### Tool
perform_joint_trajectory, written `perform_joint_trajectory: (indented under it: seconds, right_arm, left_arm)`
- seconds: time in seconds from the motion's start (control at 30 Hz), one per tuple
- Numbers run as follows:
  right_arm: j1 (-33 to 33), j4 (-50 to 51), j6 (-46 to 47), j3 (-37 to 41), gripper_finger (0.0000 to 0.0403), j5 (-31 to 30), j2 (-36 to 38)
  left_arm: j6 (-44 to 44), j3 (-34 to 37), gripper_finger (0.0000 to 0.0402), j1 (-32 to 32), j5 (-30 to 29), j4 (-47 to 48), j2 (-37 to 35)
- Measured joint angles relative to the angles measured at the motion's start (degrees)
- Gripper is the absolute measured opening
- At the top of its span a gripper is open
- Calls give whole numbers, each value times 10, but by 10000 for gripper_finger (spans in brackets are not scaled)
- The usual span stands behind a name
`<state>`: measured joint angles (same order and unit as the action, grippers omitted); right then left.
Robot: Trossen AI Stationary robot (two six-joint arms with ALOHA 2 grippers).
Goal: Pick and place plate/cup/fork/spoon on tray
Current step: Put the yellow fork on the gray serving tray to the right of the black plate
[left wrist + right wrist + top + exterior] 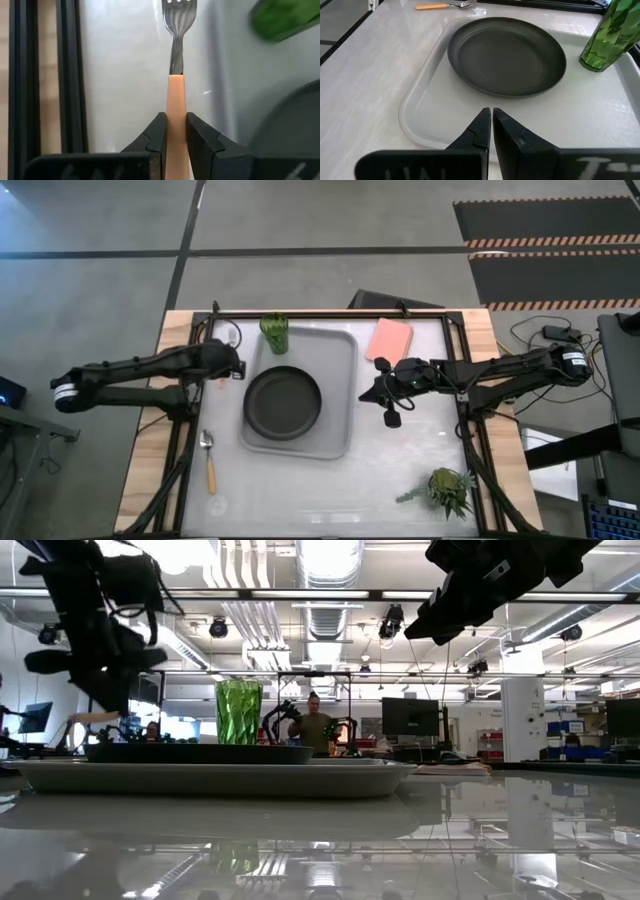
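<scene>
left fingers (155, 142) pinching fork (176, 95) handle | right fingers (482, 131) pressed together beside tray (420, 107)

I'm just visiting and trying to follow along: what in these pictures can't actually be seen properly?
- The fork: its tine tips run off the edge of the left wrist view, and the left gripper covers its handle end. From above, that arm hides it.
- The spoon: in the low view it does not show; in the right wrist view its bowl is cut off.
- The plate: in the low view only its rim shows, edge-on.
</scene>
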<state>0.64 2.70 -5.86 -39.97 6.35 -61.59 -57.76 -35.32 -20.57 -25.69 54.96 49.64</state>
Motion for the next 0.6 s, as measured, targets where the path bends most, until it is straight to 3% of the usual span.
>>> perform_joint_trajectory:
  seconds: [0.3, 0.6]
  right_arm:
    - [0, 0, -2, 0, 9, 0, 0]
    - [0, 1, -15, 0, 9, 0, 2]
  left_arm:
    - [71, -105, 30, 43, -83, -21, -19]
    - [214, -126, 30, 162, -103, -277, -6]
